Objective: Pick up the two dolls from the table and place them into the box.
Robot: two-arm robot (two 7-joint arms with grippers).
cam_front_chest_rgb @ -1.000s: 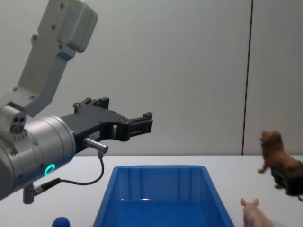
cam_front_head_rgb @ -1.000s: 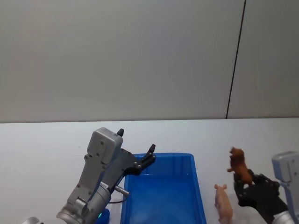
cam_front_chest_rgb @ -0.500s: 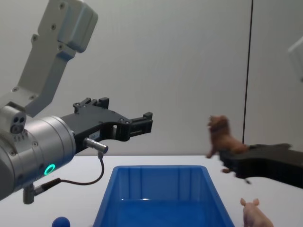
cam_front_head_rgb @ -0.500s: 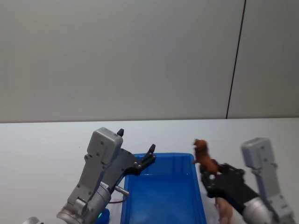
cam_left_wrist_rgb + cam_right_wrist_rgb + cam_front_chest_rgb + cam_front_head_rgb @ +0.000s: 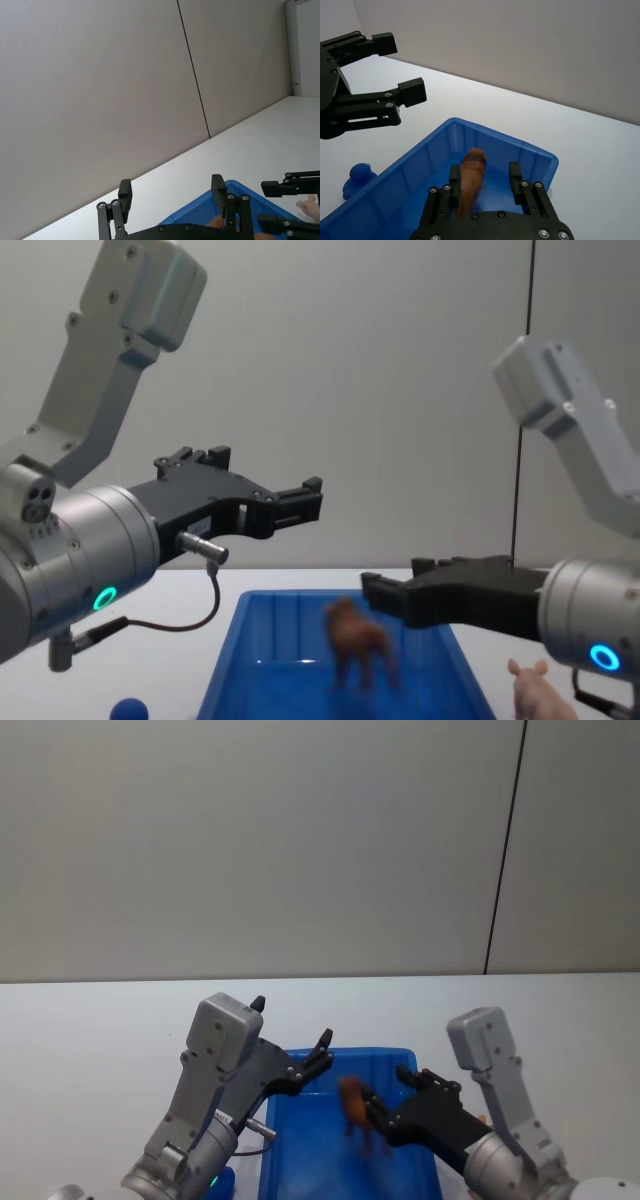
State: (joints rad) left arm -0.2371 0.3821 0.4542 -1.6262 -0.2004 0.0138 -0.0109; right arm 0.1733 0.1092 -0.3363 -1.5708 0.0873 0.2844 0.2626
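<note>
My left gripper (image 5: 292, 1022) hangs above the far left corner of the box (image 5: 400, 1056), jaws spread wide and empty. Inside the blue walls, roughly midway between the left and right sides, the lion (image 5: 352, 1106) shows blurred and free of my fingers. Just beside it, my right gripper (image 5: 386, 1086) hovers over the box's right half with its jaws open. The pig (image 5: 538, 688) is on the table (image 5: 100, 1020), just outside the right wall.

A plain pale grey wall (image 5: 250, 840) rises behind the white table (image 5: 90, 1020), split by one thin dark vertical seam (image 5: 504, 850).
</note>
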